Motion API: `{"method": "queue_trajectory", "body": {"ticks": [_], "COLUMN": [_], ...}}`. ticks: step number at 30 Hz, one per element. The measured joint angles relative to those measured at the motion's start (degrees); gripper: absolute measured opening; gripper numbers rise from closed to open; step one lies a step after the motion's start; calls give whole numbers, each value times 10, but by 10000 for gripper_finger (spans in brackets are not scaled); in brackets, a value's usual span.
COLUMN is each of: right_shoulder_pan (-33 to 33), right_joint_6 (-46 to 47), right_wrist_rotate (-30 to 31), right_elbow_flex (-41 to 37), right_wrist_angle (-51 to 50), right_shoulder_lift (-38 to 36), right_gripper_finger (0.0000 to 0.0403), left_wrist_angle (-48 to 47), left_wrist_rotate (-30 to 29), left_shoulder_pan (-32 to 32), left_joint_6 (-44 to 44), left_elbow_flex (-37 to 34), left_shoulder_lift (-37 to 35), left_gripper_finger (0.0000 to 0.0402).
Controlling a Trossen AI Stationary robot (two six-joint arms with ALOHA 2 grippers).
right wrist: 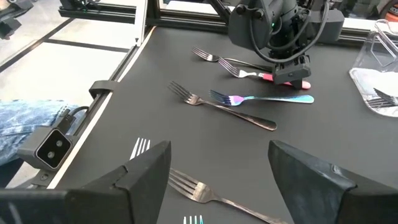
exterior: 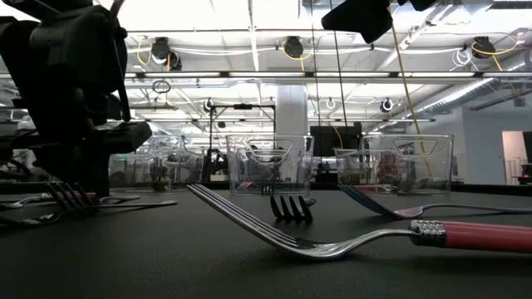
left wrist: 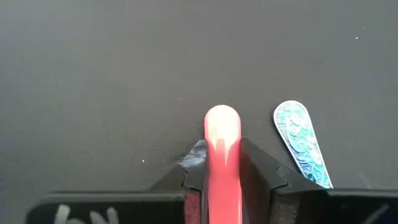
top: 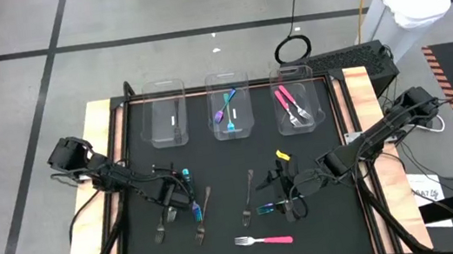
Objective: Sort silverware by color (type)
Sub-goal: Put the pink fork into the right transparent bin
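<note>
High view, left gripper (top: 169,206): low over the worktop's (top: 213,159) near-left part, its fingers (left wrist: 258,163) pinching the handle of a pink fork (left wrist: 222,155).
Left wrist view, blue fork (left wrist: 300,142): its patterned teal handle lies flat just beside the held pink handle, not touching it.
Steel fork (right wrist: 221,106): lies on the worktop just beyond the blue fork from the left gripper.
Right gripper (right wrist: 219,169): spread wide, hovering over the worktop's near-right part, holding nothing.
Grey fork (right wrist: 214,195): flat on the worktop, just left of the right gripper.
Second pink fork (top: 263,240): near the front edge, ahead of the right gripper.
Bins (top: 232,105): three clear ones along the far edge, well apart from both grippers.
</note>
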Motion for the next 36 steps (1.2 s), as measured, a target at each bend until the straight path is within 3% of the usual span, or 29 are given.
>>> {"method": "queue_trajectory", "body": {"ticks": [14, 25, 33, 36], "right_shoulder_pan": [0, 0, 0, 0], "right_joint_6": [0, 0, 12, 12], "right_wrist_rotate": [0, 1, 2, 2], "right_elbow_flex": [0, 0, 0, 0], "right_wrist_angle": [9, 11, 11, 11], "right_shoulder_lift": [0, 0, 0, 0], "right_gripper_finger": [265, 265, 265, 265], "left_wrist_angle": [-51, -94, -134, -167], "left_wrist_rotate": [-31, -59, -32, -30], "left_shoulder_pan": [1, 1, 4, -2], "left_joint_6": [18, 69, 111, 165], "left_elbow_flex": [26, 79, 114, 142], "left_shoulder_lift": [3, 2, 2, 2], "left_gripper_finger": [58, 7, 8, 9]}}
